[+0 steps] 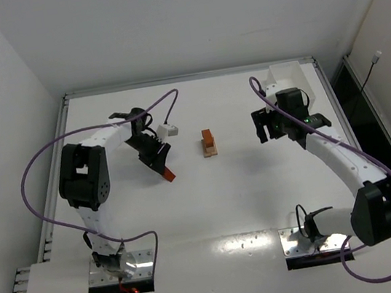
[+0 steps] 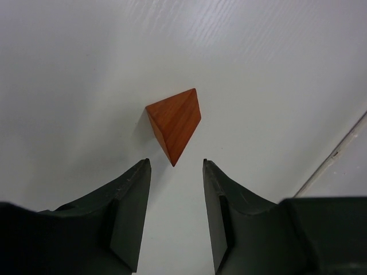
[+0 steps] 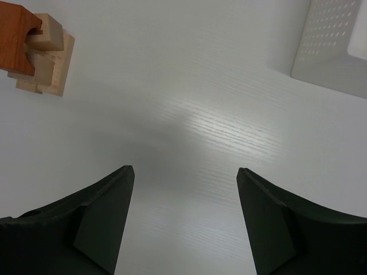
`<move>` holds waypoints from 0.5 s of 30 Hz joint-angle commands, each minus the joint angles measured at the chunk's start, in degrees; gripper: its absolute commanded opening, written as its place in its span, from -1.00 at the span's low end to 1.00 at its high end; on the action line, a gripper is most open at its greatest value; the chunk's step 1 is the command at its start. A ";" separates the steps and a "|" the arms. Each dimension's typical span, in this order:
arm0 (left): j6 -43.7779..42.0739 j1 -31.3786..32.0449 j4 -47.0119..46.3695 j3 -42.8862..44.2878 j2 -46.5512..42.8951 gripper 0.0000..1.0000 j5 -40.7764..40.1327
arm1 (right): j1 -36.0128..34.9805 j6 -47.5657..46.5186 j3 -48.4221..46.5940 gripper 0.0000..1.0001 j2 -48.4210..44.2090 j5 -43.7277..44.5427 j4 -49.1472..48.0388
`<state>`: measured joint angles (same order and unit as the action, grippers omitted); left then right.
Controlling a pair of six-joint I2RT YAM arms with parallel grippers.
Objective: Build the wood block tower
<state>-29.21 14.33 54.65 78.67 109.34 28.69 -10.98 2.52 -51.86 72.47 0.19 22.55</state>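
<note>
The wood block tower stands mid-table: pale tan blocks below, a reddish-brown piece on top. It also shows at the upper left of the right wrist view, wood block tower. A reddish-brown wedge lies on the table just beyond the tips of my left gripper. The jaws stand apart with nothing between them, and only the wedge's near corner reaches toward the gap. From above, the wedge sits at the tip of the left gripper, left of the tower. My right gripper hangs part open to the tower's right, right gripper empty.
A white bin stands at the back right, its perforated wall in the right wrist view, white bin. Purple cables loop beside both arms. A raised table edge runs past the left gripper's right side.
</note>
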 commanded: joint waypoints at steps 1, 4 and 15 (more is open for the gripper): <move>0.21 -0.88 -0.69 1.83 1.57 -0.24 1.02 | 0.26 0.29 -2.46 0.39 0.66 -0.89 -1.54; 0.21 -0.88 -0.69 2.36 2.19 -0.27 1.55 | 0.26 0.29 -2.46 0.39 1.18 -0.89 -1.54; 1.26 -0.88 -1.30 3.59 2.72 -0.32 2.07 | 0.26 0.29 -2.46 0.39 1.71 -1.42 -1.54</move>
<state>-27.99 14.09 54.19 79.99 112.14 28.97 -10.98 2.52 -51.90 73.63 -0.27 22.57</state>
